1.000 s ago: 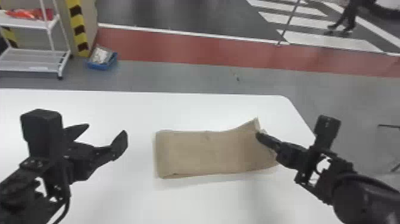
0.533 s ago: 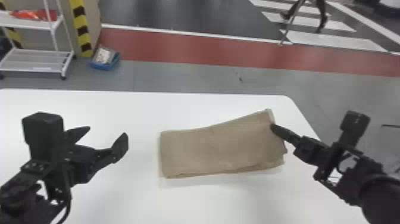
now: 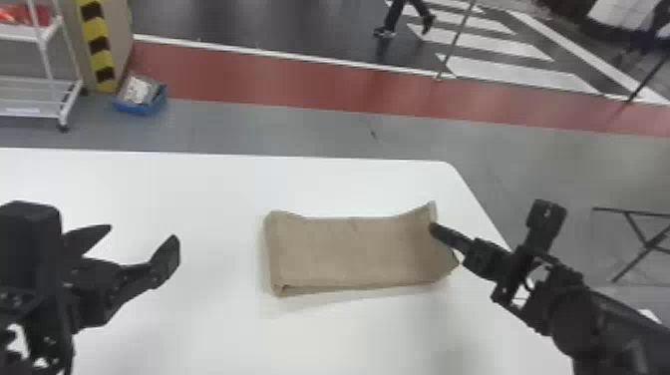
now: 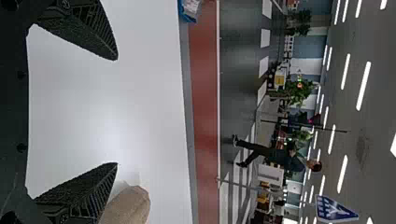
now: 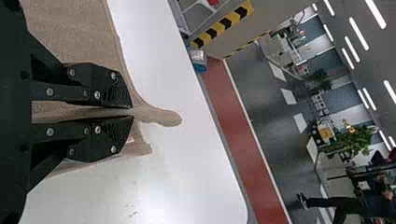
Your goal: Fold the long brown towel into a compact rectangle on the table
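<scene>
The brown towel (image 3: 349, 252) lies as a folded rectangle on the white table (image 3: 209, 199), its right end raised at my right gripper (image 3: 434, 230). In the right wrist view my right gripper (image 5: 132, 112) is shut on the towel (image 5: 74, 32), a fold of cloth pinched between its fingers. Off to the towel's left, my left gripper (image 3: 142, 239) stands apart from it with its fingers spread. The left wrist view has my left gripper (image 4: 116, 112) open with nothing between its fingers, and a corner of the towel (image 4: 128, 207) beside one finger.
The table's rounded far-right corner (image 3: 448, 167) lies beyond the towel's right end. On the floor behind are a blue bin (image 3: 140, 102) and a white shelf cart (image 3: 40, 82); a dark metal stand (image 3: 643, 239) is at the right.
My right gripper first moved right with the towel's end, and the towel shifted right with it. The towel's left end now has a raised edge. My left gripper kept its open pose.
</scene>
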You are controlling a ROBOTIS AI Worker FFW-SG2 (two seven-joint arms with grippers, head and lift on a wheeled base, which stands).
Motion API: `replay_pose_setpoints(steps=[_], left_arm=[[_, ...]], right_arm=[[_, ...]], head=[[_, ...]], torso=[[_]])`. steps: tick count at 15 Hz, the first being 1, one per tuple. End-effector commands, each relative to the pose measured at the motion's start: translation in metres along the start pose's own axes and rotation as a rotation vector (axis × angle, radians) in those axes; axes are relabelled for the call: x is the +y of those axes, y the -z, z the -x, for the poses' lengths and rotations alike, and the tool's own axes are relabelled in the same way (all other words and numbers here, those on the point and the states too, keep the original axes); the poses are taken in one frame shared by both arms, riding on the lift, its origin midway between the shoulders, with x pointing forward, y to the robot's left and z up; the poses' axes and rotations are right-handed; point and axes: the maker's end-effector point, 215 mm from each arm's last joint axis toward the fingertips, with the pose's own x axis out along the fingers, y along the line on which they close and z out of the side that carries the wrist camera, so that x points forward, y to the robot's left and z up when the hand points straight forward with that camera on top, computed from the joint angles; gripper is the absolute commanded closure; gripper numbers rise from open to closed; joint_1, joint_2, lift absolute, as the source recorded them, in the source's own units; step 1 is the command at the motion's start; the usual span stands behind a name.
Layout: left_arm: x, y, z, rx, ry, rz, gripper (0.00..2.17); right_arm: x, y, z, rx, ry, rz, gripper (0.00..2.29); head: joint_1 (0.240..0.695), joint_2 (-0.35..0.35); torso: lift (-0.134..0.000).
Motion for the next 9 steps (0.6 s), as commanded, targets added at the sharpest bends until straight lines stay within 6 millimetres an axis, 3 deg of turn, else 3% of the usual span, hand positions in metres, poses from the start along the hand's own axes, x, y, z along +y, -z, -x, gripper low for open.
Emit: replay_pose_setpoints(steps=[1,7,9], left_arm=[[0.001,0.000,0.004,0.001,-0.003,0.001,0.08],[-0.013,-0.002,0.005,-0.005,0.023,0.002,0.07],[-0.032,-0.004,0.002,-0.007,0.059,0.005,0.07]], right_arm=[[-0.008,0.015,-0.007,0.038,0.043,0.027,0.00],[-0.039,-0.002,0.031,-0.023,0.122,0.021,0.05],[-0.053,0.000,0.044,-0.033,0.142,0.009,0.05]], head=[[0.695,-0.311],[0.695,-0.338],[0.695,-0.350]], torso=[[-0.124],[-0.124],[-0.124]])
